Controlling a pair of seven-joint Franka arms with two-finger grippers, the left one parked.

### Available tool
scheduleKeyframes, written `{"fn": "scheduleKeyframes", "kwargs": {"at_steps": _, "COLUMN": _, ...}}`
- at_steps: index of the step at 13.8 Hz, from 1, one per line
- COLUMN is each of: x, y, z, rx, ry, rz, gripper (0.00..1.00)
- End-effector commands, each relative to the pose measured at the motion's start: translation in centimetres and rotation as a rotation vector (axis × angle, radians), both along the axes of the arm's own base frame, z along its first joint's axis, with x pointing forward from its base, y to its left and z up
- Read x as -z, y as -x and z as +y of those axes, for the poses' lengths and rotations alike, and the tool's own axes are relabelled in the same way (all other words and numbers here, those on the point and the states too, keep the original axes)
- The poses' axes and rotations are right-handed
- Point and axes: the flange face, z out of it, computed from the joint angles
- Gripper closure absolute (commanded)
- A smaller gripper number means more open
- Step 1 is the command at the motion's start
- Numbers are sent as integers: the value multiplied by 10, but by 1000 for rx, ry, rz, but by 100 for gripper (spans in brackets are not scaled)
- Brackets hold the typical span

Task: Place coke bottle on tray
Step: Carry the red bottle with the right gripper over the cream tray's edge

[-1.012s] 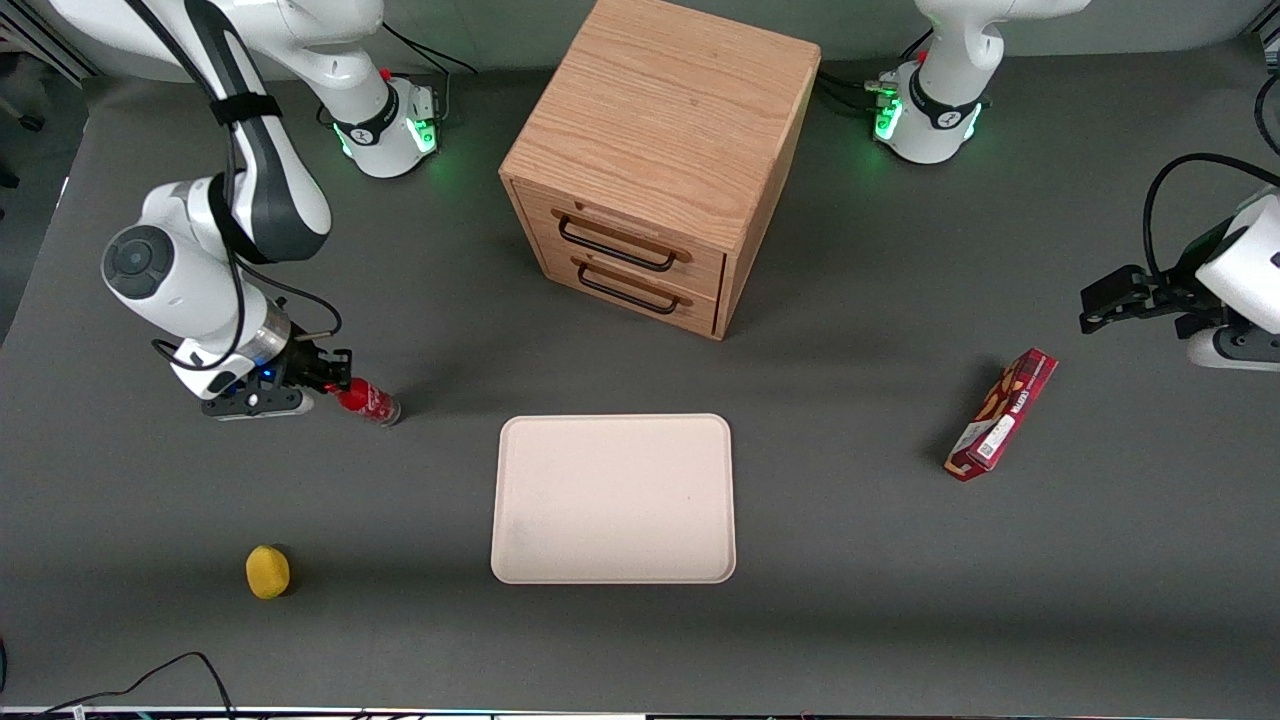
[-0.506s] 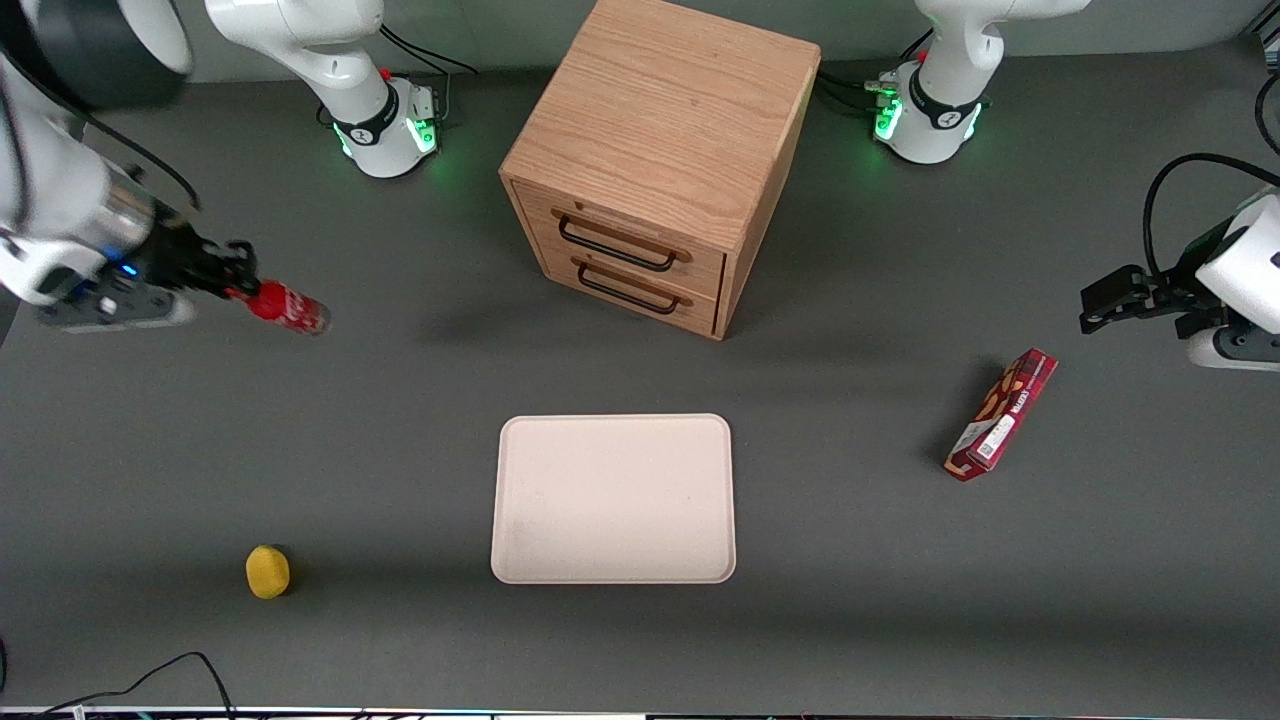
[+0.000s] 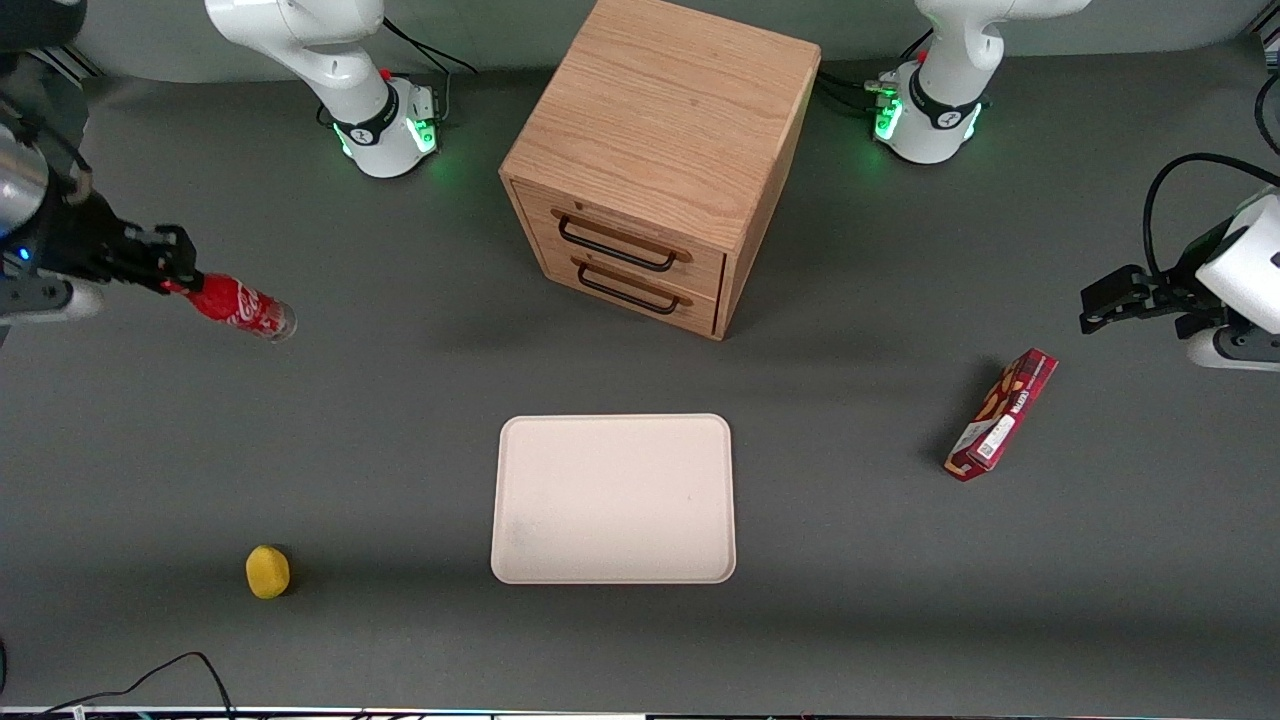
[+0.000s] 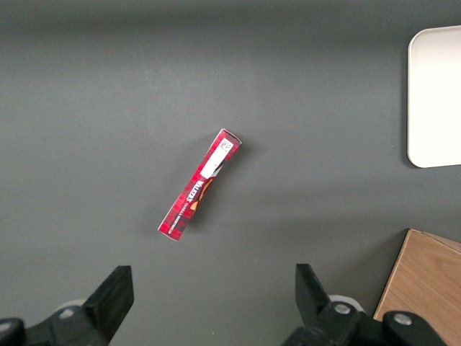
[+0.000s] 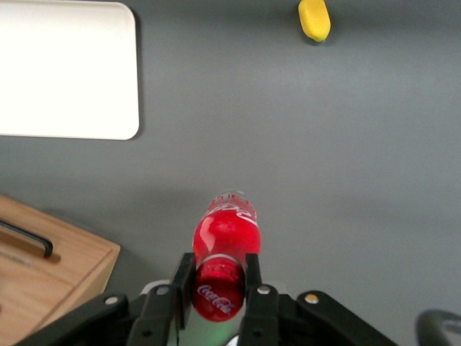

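Note:
My right gripper (image 3: 178,279) is shut on the red cap of the coke bottle (image 3: 240,308) and holds it high above the table at the working arm's end. The bottle hangs nearly upright, its clear base pointing down toward the table. In the right wrist view the gripper (image 5: 216,277) has both fingers clamped on the cap, and the bottle (image 5: 225,232) points away from the camera. The cream-beige tray (image 3: 613,498) lies flat near the table's middle, nearer to the front camera than the cabinet; it also shows in the right wrist view (image 5: 66,68).
A wooden cabinet (image 3: 660,150) with two drawers stands farther from the front camera than the tray. A yellow lemon-like object (image 3: 267,571) lies near the front edge at the working arm's end. A long red snack box (image 3: 1001,414) lies toward the parked arm's end.
My gripper lifted the coke bottle off the table and carried it almost straight up. The bottle now hangs higher and nearly upright.

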Motion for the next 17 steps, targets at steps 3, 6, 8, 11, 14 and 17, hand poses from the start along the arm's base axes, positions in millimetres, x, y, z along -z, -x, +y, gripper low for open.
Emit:
{"fn": "scheduleKeyframes", "kwargs": {"at_steps": 3, "x": 73, "y": -88, "z": 128, "rx": 140, "ry": 7, "rz": -41, "gripper": 100}}
{"fn": "scheduleKeyframes", "kwargs": {"at_steps": 6, "x": 121, "y": -105, "z": 197, "rx": 212, "ry": 0, "rz": -138, "gripper": 100}}
{"fn": "scheduleKeyframes", "kwargs": {"at_steps": 8, "x": 157, "y": -117, "z": 225, "rx": 210, "ry": -6, "rz": -194, "gripper": 100}}
{"fn": "scheduleKeyframes", "kwargs": {"at_steps": 11, "x": 212, "y": -137, "z": 239, "rx": 227, "ry": -30, "rz": -245, "gripper": 100}}
{"fn": "scheduleKeyframes", "kwargs": {"at_steps": 14, "x": 242, "y": -147, "z": 237, "rx": 237, "ry": -23, "rz": -259, "gripper": 100}}
{"fn": "scheduleKeyframes", "kwargs": {"at_steps": 17, "x": 260, "y": -148, "z": 243, "rx": 227, "ry": -17, "rz": -268, "gripper": 100}}
